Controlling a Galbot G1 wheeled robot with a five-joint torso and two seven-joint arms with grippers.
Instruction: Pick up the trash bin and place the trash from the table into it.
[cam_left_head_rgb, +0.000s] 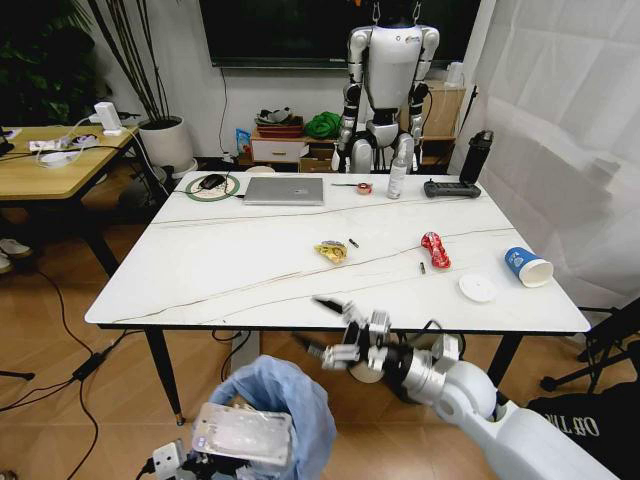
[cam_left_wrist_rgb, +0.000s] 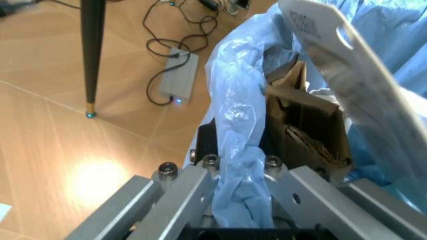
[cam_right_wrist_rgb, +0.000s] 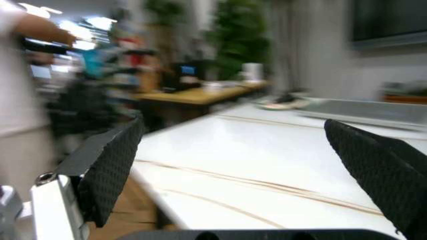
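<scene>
The trash bin (cam_left_head_rgb: 283, 398), lined with a light-blue bag, hangs low in front of the table (cam_left_head_rgb: 230, 280). My left gripper (cam_left_wrist_rgb: 240, 182) is shut on its bagged rim (cam_left_wrist_rgb: 233, 130). Brown cardboard (cam_left_wrist_rgb: 303, 117) sits inside the bin, and clear plastic packaging (cam_left_head_rgb: 243, 432) lies across its top. On the table lie a yellow wrapper (cam_left_head_rgb: 331, 251), a red wrapper (cam_left_head_rgb: 435, 250), a blue-white cup (cam_left_head_rgb: 527, 267) on its side and a white lid (cam_left_head_rgb: 477, 288). My right gripper (cam_left_head_rgb: 318, 327) hovers open at the table's front edge with nothing between its fingers (cam_right_wrist_rgb: 107, 170).
Along the table's far side are a silver laptop (cam_left_head_rgb: 284, 190), a mouse on a green pad (cam_left_head_rgb: 211, 183), a tape roll (cam_left_head_rgb: 364, 187), a spray bottle (cam_left_head_rgb: 397, 178) and a black controller (cam_left_head_rgb: 452, 188). A wooden desk (cam_left_head_rgb: 50, 165) stands at left. A power strip (cam_left_wrist_rgb: 179, 75) and cables lie under the table.
</scene>
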